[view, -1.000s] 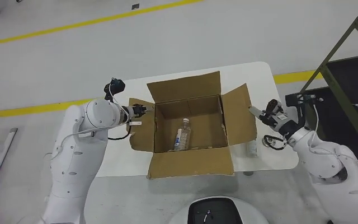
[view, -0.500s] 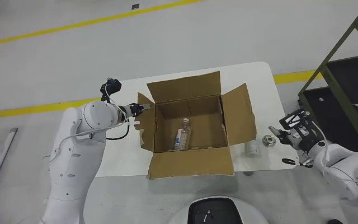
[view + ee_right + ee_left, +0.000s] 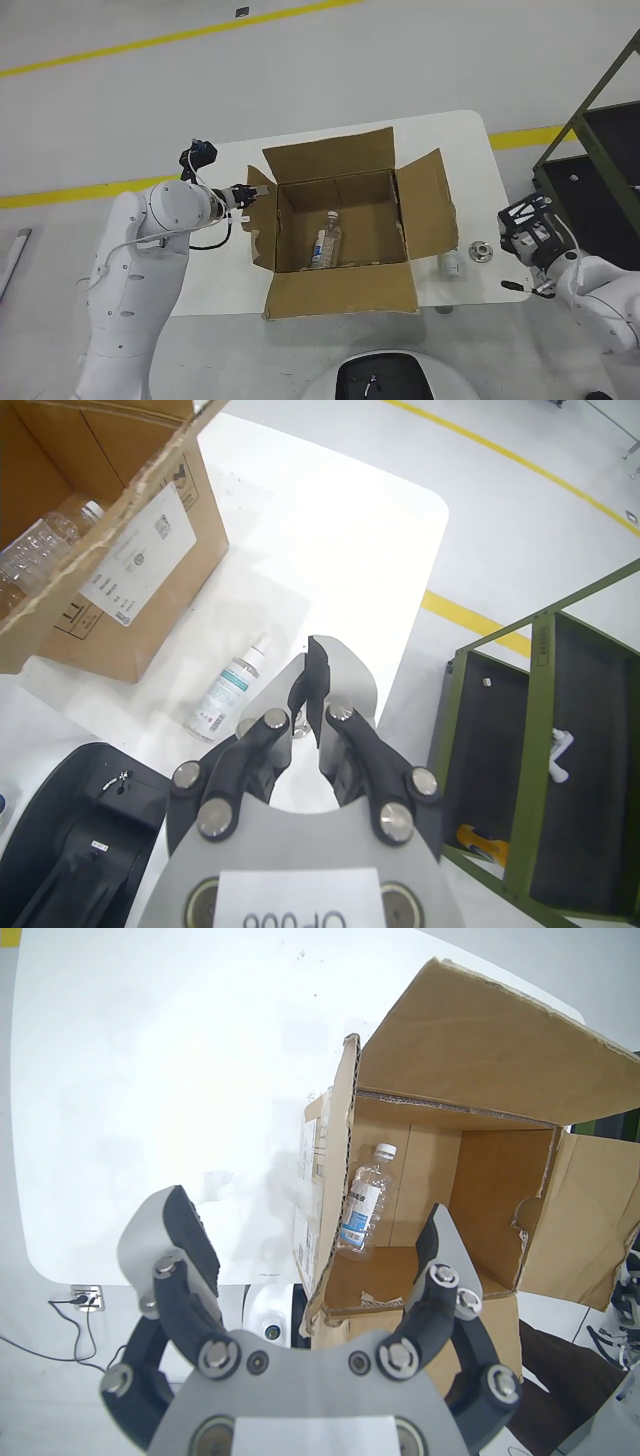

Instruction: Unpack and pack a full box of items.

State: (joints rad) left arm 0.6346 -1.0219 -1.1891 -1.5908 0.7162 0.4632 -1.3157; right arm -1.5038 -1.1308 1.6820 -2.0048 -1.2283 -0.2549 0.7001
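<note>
The top view looks down on the whole table (image 3: 440, 140) from high. The left wrist view looks closely into the cardboard box (image 3: 500, 1168); the right wrist view faces it from farther. All share this box.

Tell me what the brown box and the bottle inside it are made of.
The big brown open box looks like matte corrugated cardboard: its torn flap edges show fluting. The clear white-capped bottle inside seems thin glossy plastic, see-through and ribbed.
</note>
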